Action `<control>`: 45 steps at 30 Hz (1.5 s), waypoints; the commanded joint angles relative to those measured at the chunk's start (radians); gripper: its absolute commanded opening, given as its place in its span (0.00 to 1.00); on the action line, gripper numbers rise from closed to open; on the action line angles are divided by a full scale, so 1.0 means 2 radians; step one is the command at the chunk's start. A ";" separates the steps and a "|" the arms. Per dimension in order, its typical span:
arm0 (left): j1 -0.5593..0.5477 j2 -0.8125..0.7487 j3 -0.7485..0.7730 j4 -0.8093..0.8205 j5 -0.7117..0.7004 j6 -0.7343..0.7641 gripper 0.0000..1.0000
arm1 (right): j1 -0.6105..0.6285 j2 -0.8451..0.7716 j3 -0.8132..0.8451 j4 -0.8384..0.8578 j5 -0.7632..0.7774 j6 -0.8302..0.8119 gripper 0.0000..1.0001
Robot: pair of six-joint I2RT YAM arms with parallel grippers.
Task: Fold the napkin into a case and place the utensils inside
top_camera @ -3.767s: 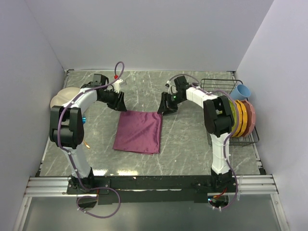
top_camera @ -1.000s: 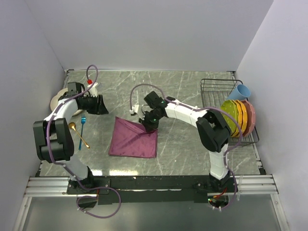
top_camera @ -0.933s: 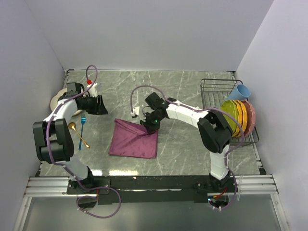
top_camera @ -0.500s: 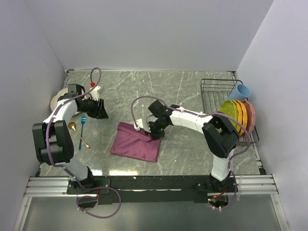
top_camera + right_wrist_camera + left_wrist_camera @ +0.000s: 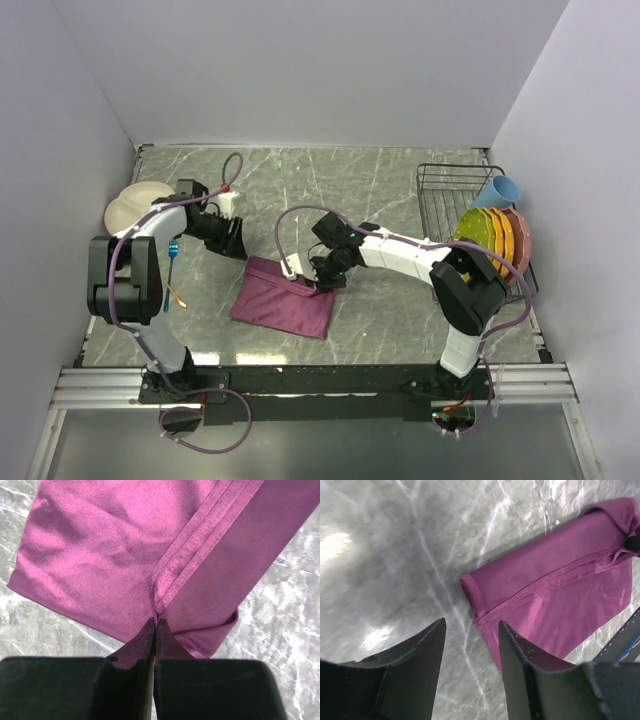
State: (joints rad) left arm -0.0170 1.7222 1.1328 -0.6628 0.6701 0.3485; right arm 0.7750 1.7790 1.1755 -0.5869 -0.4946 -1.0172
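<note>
The maroon napkin (image 5: 285,300) lies mid-table with its far part folded over toward the near side. It is a broad doubled piece, not a narrow case. My right gripper (image 5: 322,280) is shut on the hem of the folded flap (image 5: 155,622), near the cloth's right end. My left gripper (image 5: 235,248) hovers open just beyond the napkin's far-left corner (image 5: 470,587), with only bare table between its fingers (image 5: 520,660). The blue fork (image 5: 172,250) and the gold spoon (image 5: 178,296) lie to the left, partly hidden behind my left arm.
A cream plate (image 5: 135,205) sits at the far left by the wall. A wire dish rack (image 5: 450,180) with several coloured plates (image 5: 495,245) and a blue cup (image 5: 503,188) stands along the right side.
My right gripper has dragged the napkin's far edge toward the near side, laying a flap over the cloth. My left gripper swung right from beside the plate to the napkin's far-left corner.
</note>
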 commanded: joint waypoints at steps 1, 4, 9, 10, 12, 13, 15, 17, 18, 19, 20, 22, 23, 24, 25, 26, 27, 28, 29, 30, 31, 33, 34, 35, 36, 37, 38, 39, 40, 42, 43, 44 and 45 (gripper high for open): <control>-0.024 0.008 0.007 0.008 -0.004 -0.015 0.52 | 0.002 -0.033 -0.004 0.007 -0.006 -0.009 0.00; -0.034 0.015 0.003 0.009 -0.008 -0.019 0.51 | 0.002 -0.035 -0.009 0.007 -0.008 -0.009 0.00; -0.044 0.032 0.007 -0.001 -0.021 -0.019 0.47 | 0.004 -0.034 -0.019 0.007 -0.006 -0.015 0.00; -0.045 0.035 0.008 -0.006 -0.024 -0.016 0.44 | 0.004 -0.032 -0.020 0.006 -0.005 -0.018 0.00; -0.046 0.040 0.010 -0.014 -0.025 -0.010 0.42 | 0.007 -0.031 -0.024 0.004 -0.005 -0.020 0.00; -0.046 0.041 0.009 -0.020 -0.027 -0.009 0.38 | 0.008 -0.030 -0.024 0.002 -0.004 -0.024 0.00; -0.047 0.043 0.007 -0.022 -0.027 -0.006 0.35 | 0.011 -0.027 -0.024 0.002 0.001 -0.024 0.00; -0.047 0.045 0.007 -0.024 -0.032 -0.005 0.32 | 0.014 -0.021 -0.019 -0.001 0.007 -0.024 0.00; -0.047 0.045 0.009 -0.027 -0.033 -0.005 0.32 | 0.015 -0.017 -0.015 -0.004 0.010 -0.026 0.00; -0.046 0.045 0.013 -0.028 -0.034 -0.007 0.34 | 0.018 -0.011 -0.013 -0.004 0.015 -0.031 0.00; -0.035 0.039 0.013 -0.024 -0.024 -0.009 0.36 | 0.020 -0.008 -0.013 -0.004 0.019 -0.035 0.00; -0.016 0.029 0.022 -0.018 0.002 -0.004 0.47 | 0.024 0.000 -0.011 -0.006 0.034 -0.047 0.00; -0.006 0.026 0.032 -0.024 0.007 0.005 0.50 | 0.024 0.002 -0.010 -0.006 0.039 -0.051 0.00; -0.005 0.028 0.043 -0.031 0.005 0.020 0.54 | 0.025 0.005 -0.011 -0.006 0.047 -0.057 0.00; -0.006 0.029 0.069 -0.040 0.005 0.052 0.55 | 0.026 0.008 -0.012 -0.003 0.052 -0.064 0.00; -0.008 0.033 0.080 -0.050 0.004 0.063 0.56 | 0.027 0.009 -0.013 -0.001 0.056 -0.069 0.00; -0.010 0.038 0.091 -0.057 0.009 0.073 0.57 | 0.027 0.009 -0.016 0.002 0.060 -0.073 0.00; -0.014 0.044 0.116 -0.065 0.009 0.092 0.57 | 0.027 0.012 -0.016 0.003 0.067 -0.083 0.00; -0.025 0.062 0.129 -0.074 0.009 0.100 0.57 | 0.027 0.012 -0.016 0.005 0.070 -0.088 0.00; -0.031 0.072 0.141 -0.096 0.009 0.107 0.57 | 0.027 0.013 -0.017 0.010 0.073 -0.093 0.00; -0.037 0.081 0.161 -0.103 0.012 0.117 0.57 | 0.027 0.015 -0.018 0.012 0.079 -0.101 0.00; -0.049 0.104 0.174 -0.117 0.016 0.120 0.57 | 0.028 0.018 -0.017 0.022 0.086 -0.113 0.00; -0.051 0.108 0.177 -0.116 0.021 0.113 0.57 | 0.027 0.019 -0.018 0.026 0.095 -0.119 0.00; -0.051 0.111 0.175 -0.113 0.023 0.107 0.56 | 0.027 0.019 -0.019 0.031 0.098 -0.124 0.00; -0.050 0.111 0.172 -0.110 0.022 0.102 0.55 | 0.028 0.021 -0.020 0.039 0.101 -0.135 0.00; -0.049 0.110 0.164 -0.103 0.025 0.098 0.55 | 0.028 0.022 -0.021 0.044 0.103 -0.139 0.00; -0.048 0.103 0.158 -0.100 0.028 0.097 0.54 | 0.028 0.022 -0.022 0.049 0.106 -0.144 0.00; -0.048 0.098 0.152 -0.096 0.032 0.095 0.52 | 0.027 0.021 -0.023 0.056 0.108 -0.152 0.00; -0.048 0.085 0.139 -0.086 0.037 0.087 0.51 | 0.028 0.019 -0.025 0.060 0.108 -0.155 0.00; -0.052 0.075 0.128 -0.080 0.055 0.079 0.47 | 0.027 0.009 -0.039 0.078 0.109 -0.167 0.00; -0.055 0.066 0.119 -0.079 0.058 0.071 0.46 | 0.027 0.004 -0.047 0.086 0.111 -0.172 0.00; -0.061 0.063 0.113 -0.070 0.059 0.064 0.45 | 0.027 -0.001 -0.056 0.095 0.111 -0.178 0.00; -0.064 0.060 0.106 -0.061 0.058 0.055 0.43 | 0.027 -0.013 -0.074 0.112 0.111 -0.190 0.00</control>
State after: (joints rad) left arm -0.1200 1.9278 1.3773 -0.8284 0.7132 0.4992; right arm 0.8227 1.8050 1.1099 -0.4644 -0.2939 -1.3045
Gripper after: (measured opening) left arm 0.453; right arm 0.020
